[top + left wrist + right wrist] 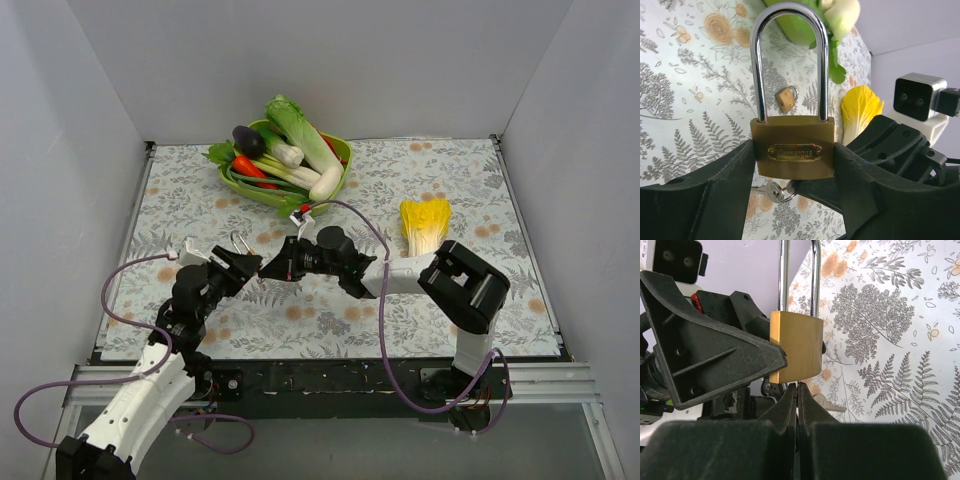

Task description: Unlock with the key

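My left gripper (236, 266) is shut on the body of the larger brass padlock (792, 147), holding it upright with its silver shackle (790, 55) closed. My right gripper (799, 390) is shut just under the padlock's bottom (795, 345). It pinches a thin grey key (798, 383), of which only a sliver shows going up into the lock. A second small key (771, 191) hangs from a ring beside it, also in the right wrist view (832, 405). In the top view the two grippers meet at the table's near left, the right gripper (272, 268) tip to tip with the left.
A small brass padlock (786, 98) lies on the patterned cloth beyond the held lock. A green bowl (342, 152) of toy vegetables stands at the back centre. A yellow cabbage (425, 225) lies to the right. White walls enclose the table.
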{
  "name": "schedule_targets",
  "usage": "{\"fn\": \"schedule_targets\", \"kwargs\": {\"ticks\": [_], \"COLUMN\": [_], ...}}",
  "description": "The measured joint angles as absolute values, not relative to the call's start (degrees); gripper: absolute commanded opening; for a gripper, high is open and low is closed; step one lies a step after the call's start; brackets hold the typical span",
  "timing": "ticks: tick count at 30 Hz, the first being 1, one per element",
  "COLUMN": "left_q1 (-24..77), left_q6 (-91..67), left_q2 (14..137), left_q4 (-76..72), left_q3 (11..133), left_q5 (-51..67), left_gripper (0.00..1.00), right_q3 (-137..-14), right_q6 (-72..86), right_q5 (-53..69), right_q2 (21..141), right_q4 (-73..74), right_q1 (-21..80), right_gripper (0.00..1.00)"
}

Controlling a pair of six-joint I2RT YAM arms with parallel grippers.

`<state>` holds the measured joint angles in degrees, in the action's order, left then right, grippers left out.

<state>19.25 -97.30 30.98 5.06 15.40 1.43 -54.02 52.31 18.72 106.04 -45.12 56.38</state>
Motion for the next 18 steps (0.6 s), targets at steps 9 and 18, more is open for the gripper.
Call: {"fn": "schedule_targets", "kwargs": {"ticks": [9, 18], "left_q1": [19.2, 18.9], "left_q6": [-94.4, -92.8], "left_q2": [28.0, 27.4], "left_q4": [0.4, -1.6], "left_q3": [15.5, 15.5], "left_q5": [3.2, 3.8], "left_gripper": [0.00, 0.00], "right_q3": [-53.4, -53.4], "right_q6": [55.8, 57.0], "right_q5": [19.0, 19.0], "right_q2": [103.4, 103.1], "right_q4": [-47.4, -49.0], "right_q1": [55.9, 55.7], "right_gripper": [0.01, 0.01]}}
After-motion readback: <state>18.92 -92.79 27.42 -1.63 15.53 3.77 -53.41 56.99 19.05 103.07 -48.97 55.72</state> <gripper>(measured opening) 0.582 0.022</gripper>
